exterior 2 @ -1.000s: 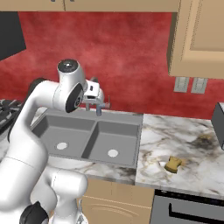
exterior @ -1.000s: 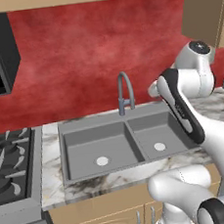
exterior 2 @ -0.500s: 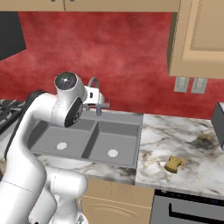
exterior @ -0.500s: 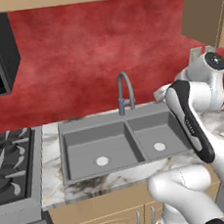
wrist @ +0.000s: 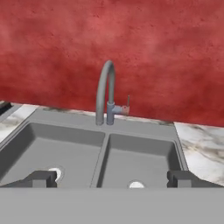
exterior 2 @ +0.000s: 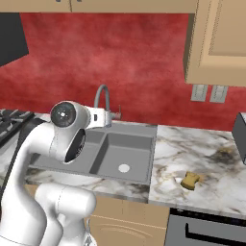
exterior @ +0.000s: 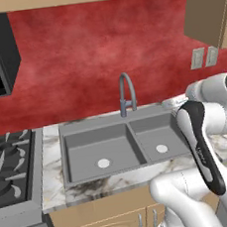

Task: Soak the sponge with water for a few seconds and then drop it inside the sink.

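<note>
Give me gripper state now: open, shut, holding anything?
Gripper: open, jaws wide apart and nothing between them; it faces the sink. The sponge lies on the counter, not held.

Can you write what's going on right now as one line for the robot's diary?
gripper: open, holding nothing | sponge: on counter right of sink, untouched | faucet: no water seen | step: sponge not yet picked up

A small yellow-tan sponge (exterior 2: 190, 180) is seen lying flat on the marble counter, well right of the grey double-basin sink (exterior 2: 126, 150).
</note>
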